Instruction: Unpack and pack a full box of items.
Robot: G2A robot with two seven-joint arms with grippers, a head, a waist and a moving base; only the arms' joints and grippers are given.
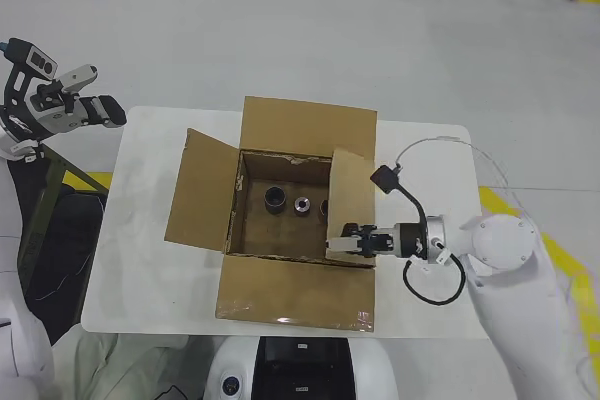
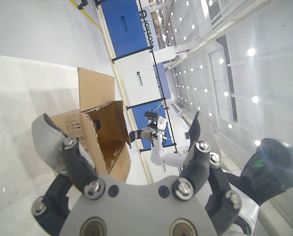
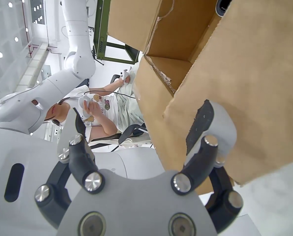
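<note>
An open cardboard box [image 1: 242, 215] stands mid-table, its left, back and front flaps folded out. On its floor sit a dark round item [image 1: 275, 198], a silvery round one [image 1: 302, 206] and a third [image 1: 324, 208] half hidden by the raised right flap [image 1: 350, 195]. My right gripper [image 1: 333, 243] is open at the near corner of that flap. In the right wrist view the flap [image 3: 247, 87] lies against one finger [image 3: 205, 121] of the right gripper [image 3: 139, 124]. My left gripper [image 1: 118, 110] hangs open and holds nothing, past the table's far left corner; the left wrist view shows this gripper [image 2: 120, 133] and the box [image 2: 107, 128] beyond it.
The white table [image 1: 140, 270] has bare surface to the left of the box and at the back right [image 1: 430, 150]. A dark green frame [image 1: 45, 205] stands off the table's left edge. A cable [image 1: 430, 290] loops from the right wrist.
</note>
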